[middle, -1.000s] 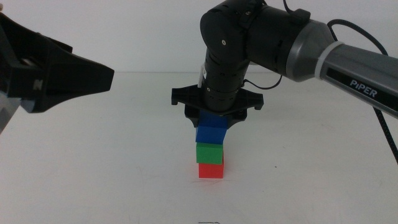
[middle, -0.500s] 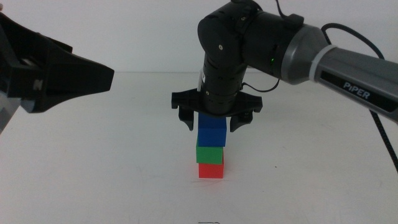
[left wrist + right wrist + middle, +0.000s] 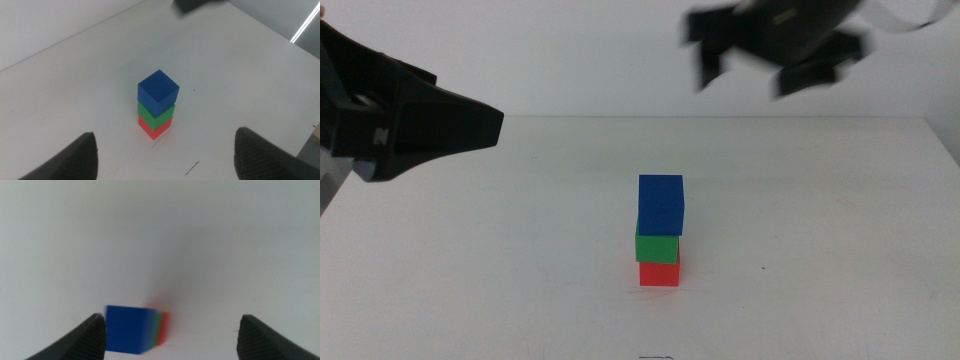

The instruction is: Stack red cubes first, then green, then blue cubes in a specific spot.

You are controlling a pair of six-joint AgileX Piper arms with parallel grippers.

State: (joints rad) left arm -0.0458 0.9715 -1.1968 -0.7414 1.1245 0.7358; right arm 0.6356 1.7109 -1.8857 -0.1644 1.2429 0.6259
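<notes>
Blue cube point(image 3: 661, 204) on green cube point(image 3: 657, 247) on red cube point(image 3: 659, 273), stack mid white table point(image 3: 520, 260), blue slightly overhanging, right gripper point(image 3: 775, 55) blurred high above the stack, jaws spread, empty, left gripper point(image 3: 165, 155) near the table's left side, jaws spread, empty

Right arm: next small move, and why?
Probably keep the right gripper retreating up and away, fingers open. The small matte blue cube sits on the green cube above the red cube, nothing touching the stack. The left gripper waits, open.
</notes>
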